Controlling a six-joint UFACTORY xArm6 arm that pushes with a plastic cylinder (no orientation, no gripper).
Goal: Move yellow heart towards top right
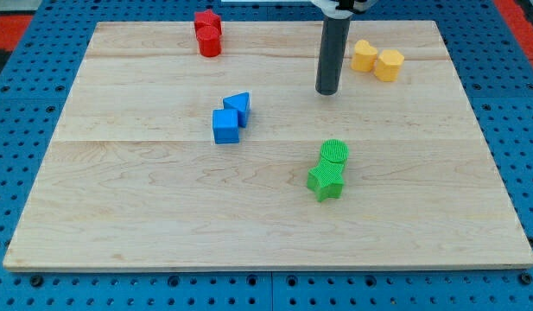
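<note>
The picture is bright and the light is soft and even all over. The wooden board [266, 199] looks pale and clean, with no shiny white glare on it. Shadows are small and faint. The green blocks [328, 171] and the blue blocks [230, 117] have only a thin dark line under them. The dark rod [330, 56] has a little soft shadow right by my tip [326, 92]. Most things look sharp, and you can see the wood lines. The edges of the blocks are a bit fuzzy. The board's far edge looks narrower than its near edge.
</note>
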